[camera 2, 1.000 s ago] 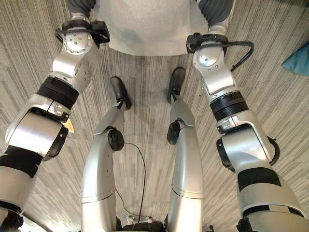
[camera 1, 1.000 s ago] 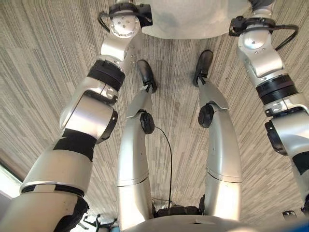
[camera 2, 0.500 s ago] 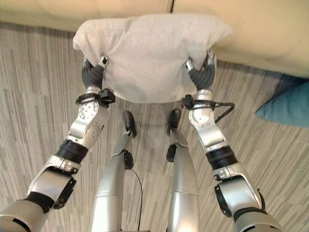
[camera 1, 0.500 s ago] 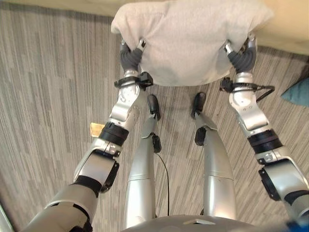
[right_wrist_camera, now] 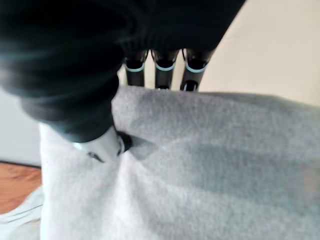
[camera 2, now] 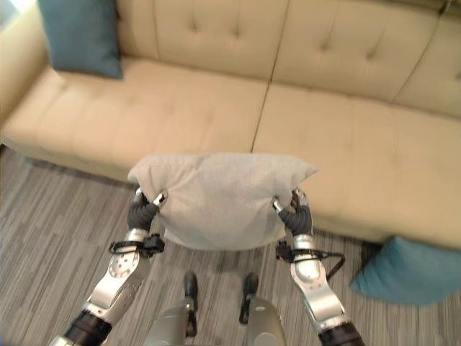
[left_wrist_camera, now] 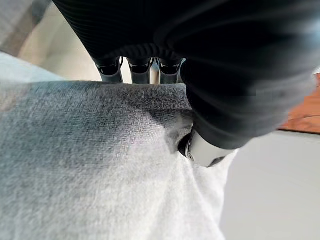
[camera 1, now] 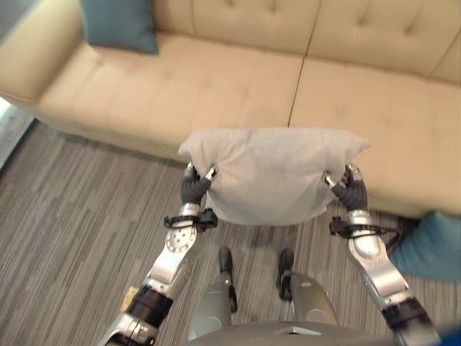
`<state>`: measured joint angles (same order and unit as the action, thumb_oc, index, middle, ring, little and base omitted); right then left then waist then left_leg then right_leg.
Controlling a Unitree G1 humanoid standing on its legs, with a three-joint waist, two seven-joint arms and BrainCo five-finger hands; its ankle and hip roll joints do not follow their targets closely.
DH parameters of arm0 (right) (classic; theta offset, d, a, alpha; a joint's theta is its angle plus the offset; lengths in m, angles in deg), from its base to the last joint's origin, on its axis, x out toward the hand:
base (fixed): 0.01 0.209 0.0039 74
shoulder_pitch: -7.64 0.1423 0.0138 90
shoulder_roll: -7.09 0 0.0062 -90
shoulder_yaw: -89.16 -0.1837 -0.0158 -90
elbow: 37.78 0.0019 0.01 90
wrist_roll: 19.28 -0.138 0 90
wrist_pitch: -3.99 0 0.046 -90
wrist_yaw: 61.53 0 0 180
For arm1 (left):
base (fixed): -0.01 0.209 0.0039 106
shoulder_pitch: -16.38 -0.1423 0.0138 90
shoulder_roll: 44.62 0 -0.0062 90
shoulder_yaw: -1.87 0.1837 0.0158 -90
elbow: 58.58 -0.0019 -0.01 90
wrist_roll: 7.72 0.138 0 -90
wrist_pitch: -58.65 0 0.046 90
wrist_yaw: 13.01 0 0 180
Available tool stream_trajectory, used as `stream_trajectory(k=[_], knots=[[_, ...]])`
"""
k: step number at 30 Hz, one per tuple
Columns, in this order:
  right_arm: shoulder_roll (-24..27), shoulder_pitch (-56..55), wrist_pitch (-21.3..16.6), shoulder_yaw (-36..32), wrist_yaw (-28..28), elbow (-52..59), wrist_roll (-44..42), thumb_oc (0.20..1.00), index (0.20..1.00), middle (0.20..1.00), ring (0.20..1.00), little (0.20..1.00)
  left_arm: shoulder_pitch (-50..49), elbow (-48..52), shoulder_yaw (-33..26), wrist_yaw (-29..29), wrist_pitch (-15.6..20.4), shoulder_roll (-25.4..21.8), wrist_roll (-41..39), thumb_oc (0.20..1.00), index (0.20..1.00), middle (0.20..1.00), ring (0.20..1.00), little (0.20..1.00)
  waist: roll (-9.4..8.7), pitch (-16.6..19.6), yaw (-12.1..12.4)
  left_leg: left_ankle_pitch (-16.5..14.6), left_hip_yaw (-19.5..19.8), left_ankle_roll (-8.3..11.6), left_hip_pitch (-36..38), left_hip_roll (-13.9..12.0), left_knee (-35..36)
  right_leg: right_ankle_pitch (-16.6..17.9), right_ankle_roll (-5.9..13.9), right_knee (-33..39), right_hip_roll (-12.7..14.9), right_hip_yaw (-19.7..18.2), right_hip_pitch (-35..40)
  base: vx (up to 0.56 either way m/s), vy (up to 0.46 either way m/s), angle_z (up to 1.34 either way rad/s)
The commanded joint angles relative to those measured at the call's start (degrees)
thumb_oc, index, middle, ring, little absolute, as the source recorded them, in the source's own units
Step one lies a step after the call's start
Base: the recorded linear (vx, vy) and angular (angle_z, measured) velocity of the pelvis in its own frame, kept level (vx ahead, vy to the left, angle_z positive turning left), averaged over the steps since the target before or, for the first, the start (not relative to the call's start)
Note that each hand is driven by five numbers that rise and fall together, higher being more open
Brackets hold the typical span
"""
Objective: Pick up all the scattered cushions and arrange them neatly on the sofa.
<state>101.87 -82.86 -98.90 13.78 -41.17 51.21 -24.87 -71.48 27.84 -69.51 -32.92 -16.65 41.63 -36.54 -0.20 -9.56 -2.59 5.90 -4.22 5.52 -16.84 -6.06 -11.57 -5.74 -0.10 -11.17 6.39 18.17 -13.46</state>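
Grey cushion (camera 1: 274, 173) hangs in front of the beige sofa (camera 1: 216, 86), just off its front edge, above the floor. Left hand (camera 1: 193, 186) and right hand (camera 1: 351, 192) each pinch one lower side, thumb pressed into the fabric, keeping it level for placing. One teal cushion (camera 1: 119, 23) leans in the sofa's corner; another teal cushion on the floor (camera 2: 407, 270) remains.

A big cream sofa (camera 2: 216, 94) stands right in front of me. It has button dimples on its back and a line down the middle of its seat. The floor (camera 1: 65, 216) in front is grey with thin stripes.
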Motion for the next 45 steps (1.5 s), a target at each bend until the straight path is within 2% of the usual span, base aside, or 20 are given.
stream_trajectory(k=[1,3,5,8,11,14,16,18,19,20,23,26,27,30,33,35,37,38,41,45], knots=[[0.8,2.9,-5.6,0.1,-1.6,7.8,0.3,0.2,0.2,0.2,0.2,0.2,6.0,5.8,2.5,4.0,5.2,1.9,-0.2,0.2,0.2,0.2,0.2,0.2,-0.1,1.2,-0.6,-2.1,0.9,1.2,1.2,-1.5,-5.5,1.5,2.51,7.8,-2.5,-1.9,6.6,0.12,-0.005,-0.07],[0.6,2.0,-5.2,-0.2,-2.1,7.7,0.1,0.2,0.2,0.2,0.2,0.2,4.8,5.5,2.4,4.0,4.9,2.0,0.0,0.2,0.2,0.2,0.2,0.2,-0.79,2.5,-0.2,-4.6,0.7,0.01,2.4,-0.4,-2.1,1.7,3.14,8.7,-2.3,-2.1,8.6,0.21,0.025,-0.16],[0.7,1.6,-4.8,-1.0,-2.3,7.7,-0.3,0.2,0.2,0.2,0.2,0.2,4.4,5.6,2.2,4.2,4.1,1.9,0.4,0.2,0.2,0.2,0.2,0.2,-0.94,3.7,0.6,-3.1,-0.8,0.16,1.9,0.6,3.9,1.4,3.96,10.0,-2.7,-2.5,12.0,0.26,0.063,-0.03],[0.4,1.4,-4.7,-1.5,-2.0,8.0,-0.6,0.2,0.2,0.2,0.2,0.2,3.6,5.6,2.2,4.2,3.8,2.1,0.6,0.2,0.2,0.2,0.2,0.2,-1.08,4.1,1.5,-2.8,-1.1,-0.03,2.9,1.6,5.2,1.0,4.52,10.4,-3.3,-3.8,14.6,0.21,0.104,-0.11],[-0.7,1.1,-4.1,-1.2,-3.0,8.2,-0.6,0.2,0.2,0.2,0.2,0.2,1.8,7.2,2.6,4.2,3.2,1.2,1.7,0.2,0.2,0.2,0.2,0.2,-0.9,5.9,2.0,-5.5,-1.3,-2.13,8.5,3.5,7.3,0.6,6.02,8.3,-1.8,-5.7,16.2,0.25,0.199,-0.73],[-1.2,1.5,-3.8,-0.5,-3.8,8.2,0.2,0.2,0.2,0.2,0.2,0.2,1.0,8.1,2.7,4.1,3.1,0.8,2.1,0.2,0.2,0.2,0.2,0.2,-0.46,6.1,2.9,-6.7,-1.7,-4.14,11.3,4.9,9.4,1.1,7.87,1.4,0.1,-7.2,14.4,0.17,0.245,-0.35],[-1.8,2.7,-3.5,0.2,-4.3,8.4,0.9,0.2,0.2,0.2,0.2,0.2,0.7,8.6,2.5,4.2,3.0,0.3,2.0,0.2,0.2,0.2,0.2,0.2,0.32,5.6,3.3,-7.6,-2.5,-6.62,13.2,6.5,10.4,5.7,10.42,-8.9,2.8,-7.8,10.1,0.12,0.272,-0.66],[-2.3,3.0,-3.5,0.5,-4.5,8.4,1.3,0.2,0.2,0.2,0.2,0.2,0.5,8.7,2.5,4.1,3.0,0.1,2.3,0.2,0.2,0.2,0.2,0.2,1.32,4.9,3.2,-8.1,-2.7,-7.7,14.4,6.4,11.0,7.4,11.07,-15.8,3.2,-8.3,6.4,0.09,0.167,-0.1],[-2.5,2.7,-3.6,0.1,-4.7,8.9,1.3,0.2,0.2,0.2,0.2,0.2,0.6,8.7,2.4,4.3,3.1,0.2,2.3,0.2,0.2,0.2,0.2,0.2,1.75,4.9,2.8,-8.7,-2.3,-7.88,15.8,6.5,11.6,6.1,10.27,-15.8,2.5,-8.7,4.1,0.18,0.087,-0.06],[-2.2,2.8,-3.5,-0.3,-4.8,9.0,1.4,0.2,0.2,0.2,0.2,0.2,0.6,8.8,2.3,4.6,3.1,0.4,2.0,0.2,0.2,0.2,0.2,0.2,1.59,4.7,2.1,-9.3,-1.5,-7.74,16.4,7.0,11.8,4.4,9.32,-10.6,1.4,-9.6,2.8,0.19,0.004,-0.2],[-2.0,2.8,-3.6,-0.9,-4.1,8.8,1.2,0.2,0.2,0.2,0.2,0.2,1.0,8.9,2.2,4.7,2.9,0.7,1.8,0.2,0.2,0.2,0.2,0.2,0.54,4.5,1.0,-10.8,-0.4,-7.17,17.2,7.8,11.1,5.4,8.7,2.3,-0.3,-11.5,2.8,0.15,-0.091,-0.05],[-1.6,2.2,-3.8,-2.3,-3.3,9.0,2.2,0.2,0.2,0.2,0.2,0.2,2.0,8.0,3.0,5.8,3.2,2.0,1.5,0.2,0.2,0.2,0.2,0.2,-0.31,5.5,0.2,-11.7,1.0,-5.89,17.0,7.9,9.5,6.2,7.8,7.1,-2.0,-13.0,6.1,0.14,-0.173,0.69],[-1.2,1.7,-4.0,-3.5,-2.9,9.2,2.5,0.2,0.2,0.2,0.2,0.2,2.8,7.7,3.3,6.3,3.2,2.6,0.7,0.2,0.2,0.2,0.2,0.2,-0.93,5.6,-0.5,-12.6,1.0,-3.96,16.0,7.3,5.8,6.2,6.97,9.1,-2.1,-11.9,8.4,0.17,-0.268,0.64],[-0.6,0.8,-4.0,-4.7,-2.7,9.3,1.9,0.2,0.2,0.2,0.2,0.2,3.6,7.3,4.0,6.7,2.9,3.0,0.4,0.2,0.2,0.2,0.2,0.2,-1.7,4.9,-1.1,-9.6,0.6,-1.35,10.4,5.5,-6.5,5.9,5.35,11.0,-2.3,-10.6,11.3,0.08,-0.167,0.83],[-0.4,0.7,-3.9,-5.1,-2.6,9.4,1.0,0.2,0.2,0.2,0.2,0.2,4.0,7.6,3.9,6.8,2.6,3.0,0.0,0.2,0.2,0.2,0.2,0.2,-2.21,4.4,-1.0,-8.1,-0.9,-1.39,5.6,3.9,-11.6,4.9,4.15,12.0,-2.5,-9.4,13.3,0.06,-0.083,0.29],[-0.5,1.1,-3.8,-5.1,-2.5,9.1,0.5,0.2,0.2,0.2,0.2,0.2,4.5,7.4,4.1,6.6,2.3,2.8,0.3,0.2,0.2,0.2,0.2,0.2,-2.64,4.7,-0.5,-9.6,-1.5,-2.57,4.3,4.3,-7.3,4.2,4.34,12.3,-2.4,-9.2,13.9,0.12,-0.021,0.12],[-0.4,1.4,-3.8,-4.9,-2.4,9.1,0.7,0.2,0.2,0.2,0.2,0.2,4.8,7.2,4.3,6.3,2.0,2.8,0.7,0.2,0.2,0.2,0.2,0.2,-2.45,5.1,-0.2,-7.8,-1.3,-3.01,4.2,4.3,-1.0,3.3,4.5,12.3,-2.9,-9.0,14.6,0.18,0.019,0.07],[-0.4,1.7,-3.7,-4.8,-2.1,8.9,0.3,0.2,0.2,0.2,0.2,0.2,5.0,7.3,4.3,5.8,1.8,3.0,0.8,0.2,0.2,0.2,0.2,0.2,-1.73,5.1,0.5,-4.2,-0.3,-2.5,2.5,4.5,3.6,2.0,4.34,12.2,-4.2,-9.5,15.7,0.11,0.019,-0.07],[-0.7,1.8,-3.6,-5.1,-1.6,8.7,-0.3,0.2,0.2,0.2,0.2,0.2,5.1,7.5,4.1,5.4,1.5,3.2,0.7,0.2,0.2,0.2,0.2,0.2,-1.7,4.8,0.9,-2.4,-0.5,-1.98,0.6,4.4,5.1,0.7,4.16,11.6,-4.5,-10.1,17.0,0.14,0.05,-0.1],[-2.0,1.4,-3.2,-4.5,-2.8,8.9,0.6,0.2,0.2,0.2,0.2,0.2,3.5,8.0,4.3,6.1,1.4,2.8,0.4,0.2,0.2,0.2,0.2,0.2,-1.17,7.2,1.5,-2.8,-1.5,-3.71,6.6,5.4,10.3,-1.0,5.41,8.1,-3.5,-11.1,17.7,0.29,0.201,-0.44]])
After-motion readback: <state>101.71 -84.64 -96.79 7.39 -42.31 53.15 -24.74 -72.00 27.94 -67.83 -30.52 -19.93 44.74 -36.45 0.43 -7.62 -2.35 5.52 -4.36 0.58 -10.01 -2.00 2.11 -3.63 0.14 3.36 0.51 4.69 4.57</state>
